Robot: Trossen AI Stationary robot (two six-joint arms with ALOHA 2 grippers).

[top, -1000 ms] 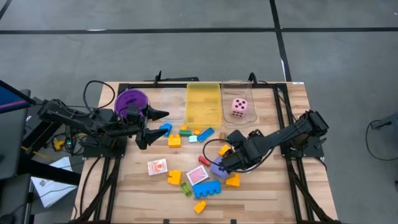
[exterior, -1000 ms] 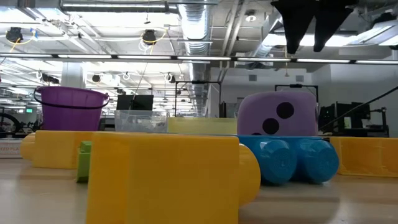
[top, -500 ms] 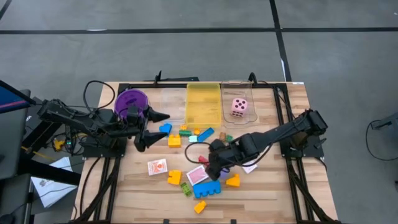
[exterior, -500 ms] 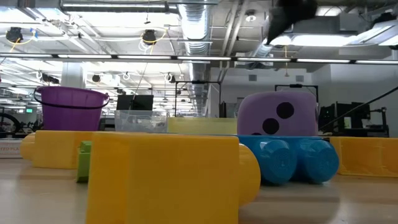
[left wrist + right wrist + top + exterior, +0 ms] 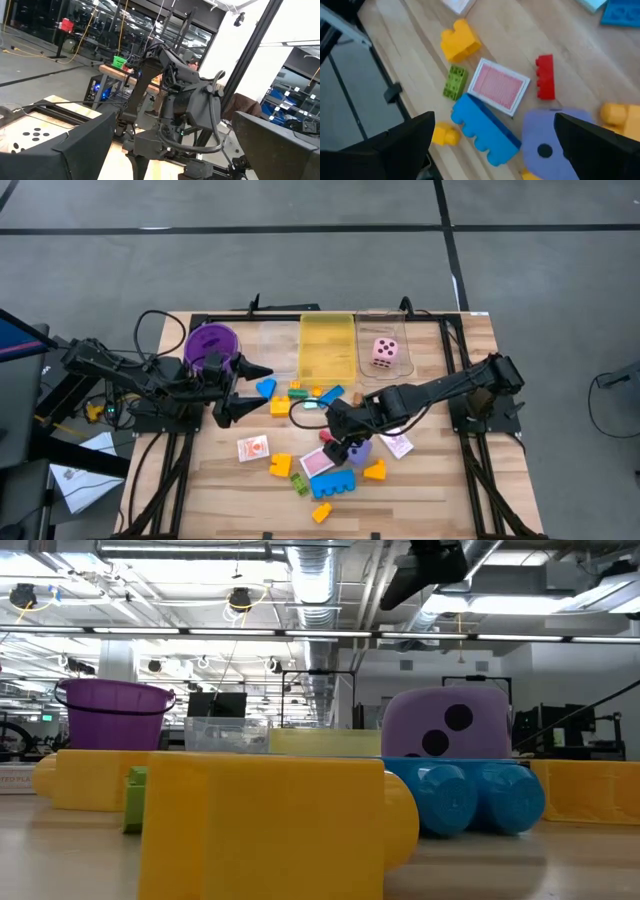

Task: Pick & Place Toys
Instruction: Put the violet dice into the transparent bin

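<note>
Toys lie scattered on the wooden table: a purple die (image 5: 359, 450), a red-backed card (image 5: 317, 463), a blue block (image 5: 335, 485), a red block (image 5: 545, 77), and a green block (image 5: 455, 82) among yellow ones. A pink die (image 5: 385, 352) sits in the clear bin. My right gripper (image 5: 336, 432) hangs open above this cluster, pointing down, with the blue block (image 5: 485, 131) and the card (image 5: 500, 88) below it and touching nothing. My left gripper (image 5: 246, 389) waits open beside the purple bowl (image 5: 212, 342), roughly level.
A yellow bin (image 5: 328, 345) and a clear bin (image 5: 388, 365) stand at the far edge. Another card (image 5: 253, 448) lies at the near left, and a white card (image 5: 398, 445) to the right of the purple die. Blue and orange blocks (image 5: 280, 406) lie mid-table.
My right gripper has moved toward the table's left, over the purple die to the card and blue block, and has tipped to slant to the left. It has stayed open. The white card it covered now shows. The toys have not moved.
</note>
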